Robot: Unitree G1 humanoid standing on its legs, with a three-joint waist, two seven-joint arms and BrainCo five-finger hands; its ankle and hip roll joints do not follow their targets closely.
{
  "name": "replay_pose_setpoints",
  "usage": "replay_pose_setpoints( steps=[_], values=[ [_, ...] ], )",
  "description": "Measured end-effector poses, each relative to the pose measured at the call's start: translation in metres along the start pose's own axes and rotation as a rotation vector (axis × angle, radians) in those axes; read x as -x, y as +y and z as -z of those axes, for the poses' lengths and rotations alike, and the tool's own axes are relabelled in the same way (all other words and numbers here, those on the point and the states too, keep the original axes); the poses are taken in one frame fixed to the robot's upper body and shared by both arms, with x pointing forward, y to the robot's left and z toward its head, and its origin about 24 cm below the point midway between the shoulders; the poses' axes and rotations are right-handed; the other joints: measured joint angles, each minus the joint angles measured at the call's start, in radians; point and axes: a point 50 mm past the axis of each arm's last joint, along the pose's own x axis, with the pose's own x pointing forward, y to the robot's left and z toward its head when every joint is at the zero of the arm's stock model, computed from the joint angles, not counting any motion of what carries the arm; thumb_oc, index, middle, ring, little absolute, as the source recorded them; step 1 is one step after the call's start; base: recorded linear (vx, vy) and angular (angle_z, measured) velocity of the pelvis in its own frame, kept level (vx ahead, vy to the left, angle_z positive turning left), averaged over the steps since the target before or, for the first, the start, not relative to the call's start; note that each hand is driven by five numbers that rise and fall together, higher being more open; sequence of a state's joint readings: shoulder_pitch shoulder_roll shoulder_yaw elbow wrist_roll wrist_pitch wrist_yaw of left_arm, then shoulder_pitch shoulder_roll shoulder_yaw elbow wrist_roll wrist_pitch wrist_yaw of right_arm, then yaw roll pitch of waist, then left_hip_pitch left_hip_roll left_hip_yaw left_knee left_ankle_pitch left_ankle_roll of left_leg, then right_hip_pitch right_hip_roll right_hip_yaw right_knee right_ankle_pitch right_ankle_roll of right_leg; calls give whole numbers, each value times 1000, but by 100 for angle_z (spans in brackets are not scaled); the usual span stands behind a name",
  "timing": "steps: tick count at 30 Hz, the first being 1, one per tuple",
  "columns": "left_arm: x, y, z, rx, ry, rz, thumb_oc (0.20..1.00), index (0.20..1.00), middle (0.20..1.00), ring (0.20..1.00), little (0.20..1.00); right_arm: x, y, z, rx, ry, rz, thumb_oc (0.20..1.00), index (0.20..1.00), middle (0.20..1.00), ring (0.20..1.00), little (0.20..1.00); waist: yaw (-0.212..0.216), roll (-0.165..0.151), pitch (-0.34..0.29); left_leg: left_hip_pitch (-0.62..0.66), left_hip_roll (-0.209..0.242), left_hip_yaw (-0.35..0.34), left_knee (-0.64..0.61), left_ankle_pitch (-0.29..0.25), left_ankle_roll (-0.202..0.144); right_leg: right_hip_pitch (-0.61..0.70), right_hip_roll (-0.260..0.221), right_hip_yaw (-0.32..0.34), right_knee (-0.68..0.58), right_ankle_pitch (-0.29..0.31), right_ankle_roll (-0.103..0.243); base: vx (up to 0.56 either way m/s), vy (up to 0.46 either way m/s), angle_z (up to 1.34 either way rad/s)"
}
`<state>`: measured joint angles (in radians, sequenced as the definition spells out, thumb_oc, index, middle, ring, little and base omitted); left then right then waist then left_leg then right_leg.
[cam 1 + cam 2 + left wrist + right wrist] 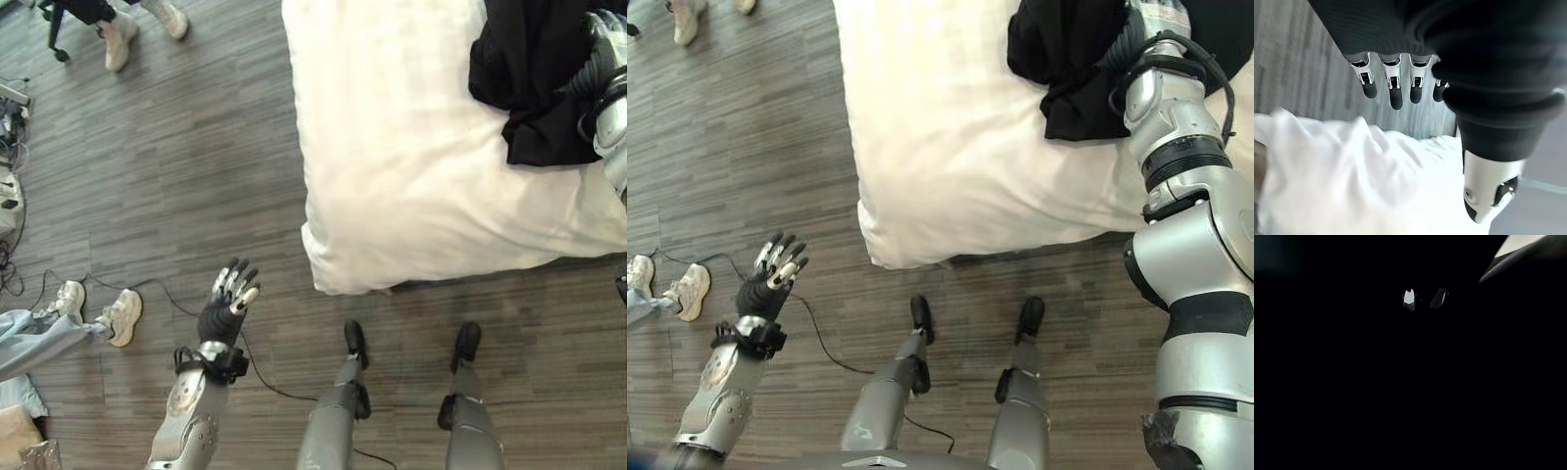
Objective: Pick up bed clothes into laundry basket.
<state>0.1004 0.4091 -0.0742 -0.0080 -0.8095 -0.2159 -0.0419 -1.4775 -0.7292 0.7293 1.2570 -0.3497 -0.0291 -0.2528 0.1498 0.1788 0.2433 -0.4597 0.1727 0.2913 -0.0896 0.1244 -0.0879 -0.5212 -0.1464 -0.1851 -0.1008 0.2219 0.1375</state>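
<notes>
One black garment (pixel 529 73) — bunched in a loose heap on the white bed (pixel 392 166), near its far right side, well in from the bed's near corner. Soft, light cloth by the look of it; likely to sag and trail when lifted, so best taken by a gathered fold at the middle of the heap rather than an edge.
Right hand (pixel 609 39) — at the garment's right side, its fingers buried in the dark cloth; whether they are curled round it cannot be told, the wrist view being almost wholly dark.
Left hand (pixel 231 294) — over the wood floor (pixel 176 176), left of the bed's near corner, fingers spread and straight, holding nothing.
People's shoes (pixel 118 315) — on the floor, far left of the bed
</notes>
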Motion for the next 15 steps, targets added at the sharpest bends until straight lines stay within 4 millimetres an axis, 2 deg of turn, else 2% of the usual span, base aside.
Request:
replay_pose_setpoints(
  steps=[4, 5, 9, 10, 13, 15],
  values=[
    [1, -1, 2, 4, 1, -1, 1000, 1000, 1000, 1000, 1000, 0, 13, -18, 24, -33, -35, 1000, 1000, 1000, 1000, 1000, -5, 2, -1, 12, 11, 1, -1, 4, -7, 4, 6, 7, 0, 0, 0, 19, 20, -9],
    [2, -1, 3, 5, 6, -5, 1000, 1000, 1000, 1000, 1000, -1, 11, -20, 40, -35, -32, 200, 200, 200, 200, 200, -2, 4, -2, 13, 13, 2, -1, 5, -7, 4, 8, 7, 0, 1, -1, 23, 55, -4],
    [3, 0, 3, 4, 7, -6, 1000, 1000, 1000, 1000, 1000, -4, 2, -17, 145, -27, -45, 200, 200, 200, 200, 200, 15, 20, -13, 29, 14, 1, -1, 6, -10, 19, 5, 7, 0, 4, -5, 14, 50, 1],
    [2, 0, 3, 4, -1, -9, 1000, 1000, 1000, 1000, 1000, -8, -11, -17, 44, 3, -43, 200, 200, 200, 200, 200, 20, 33, -23, 30, 11, -3, -1, 6, -10, 24, 2, 5, 0, 4, -5, 9, 55, 9],
    [1, 3, 4, 3, 2, -28, 1000, 1000, 1000, 1000, 1000, -10, -19, -11, -412, 94, -15, 200, 200, 200, 200, 200, 21, 34, -24, 30, 9, -4, -1, 11, -15, 26, 4, 4, 0, 13, -10, -74, 21, 5],
    [0, 3, 4, 3, -1, -38, 1000, 1000, 1000, 1000, 1000, -10, -20, -9, -557, 120, -5, 200, 200, 200, 200, 200, 17, 34, -24, 29, 10, -2, -1, 13, -14, 24, 0, 4, 0, 18, -9, 0, 0, 0]
  ],
)
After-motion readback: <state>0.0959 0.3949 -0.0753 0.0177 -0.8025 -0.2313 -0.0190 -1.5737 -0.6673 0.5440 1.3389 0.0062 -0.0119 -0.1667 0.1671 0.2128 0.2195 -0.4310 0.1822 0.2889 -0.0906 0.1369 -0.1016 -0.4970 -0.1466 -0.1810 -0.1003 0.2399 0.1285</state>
